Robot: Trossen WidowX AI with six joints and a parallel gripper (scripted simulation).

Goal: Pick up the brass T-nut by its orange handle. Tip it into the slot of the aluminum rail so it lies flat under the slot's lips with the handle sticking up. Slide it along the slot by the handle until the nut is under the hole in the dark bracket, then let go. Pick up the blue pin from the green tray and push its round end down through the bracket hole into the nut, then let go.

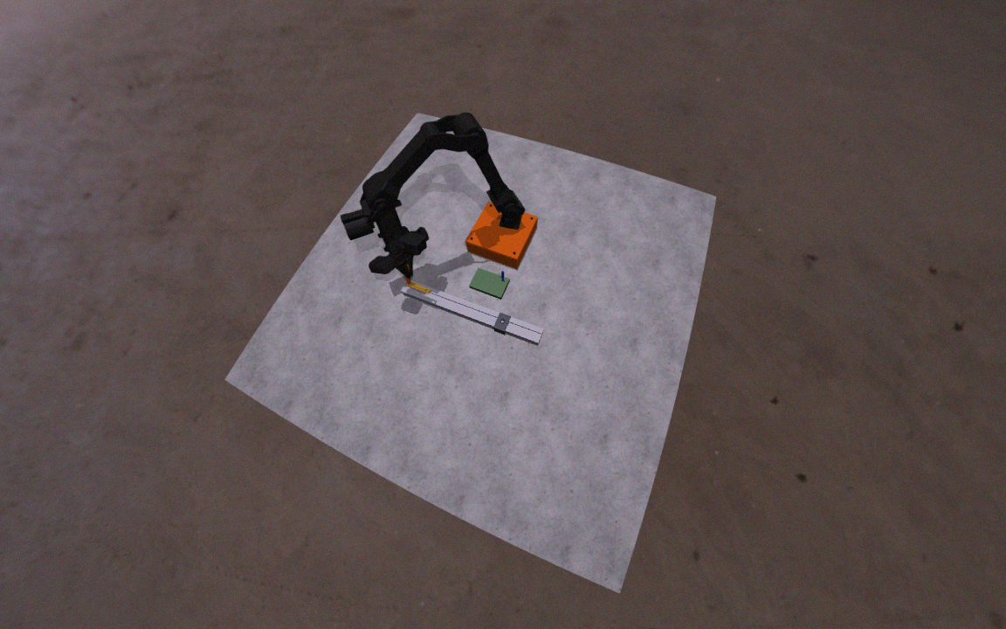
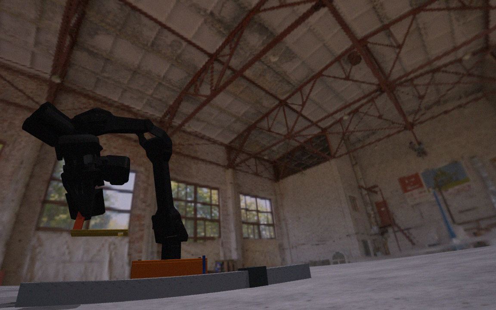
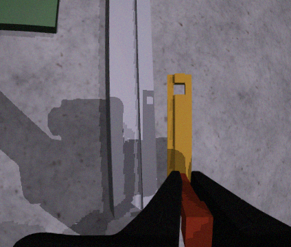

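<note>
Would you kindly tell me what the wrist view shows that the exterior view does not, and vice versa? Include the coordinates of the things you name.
Only wrist: the green tray [image 3: 22, 14] and the nut's square hole.
Only exterior: the blue pin [image 2: 203, 265], dark bracket [image 2: 258, 276] and orange base [image 2: 167, 268].
Both: the gripper [image 2: 82, 216] [image 3: 184, 178], orange handle [image 2: 79, 221] [image 3: 198, 224], brass T-nut [image 2: 97, 232] [image 3: 184, 120] and rail [image 2: 134, 289] [image 3: 123, 62].

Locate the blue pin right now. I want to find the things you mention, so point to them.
In the top view, the blue pin [image 1: 503, 276] [image 2: 203, 264] stands upright on the green tray [image 1: 485, 283] [image 3: 22, 14], between the orange base [image 1: 483, 248] [image 2: 165, 269] and the rail [image 1: 467, 308] [image 2: 126, 289] [image 3: 123, 62].
</note>
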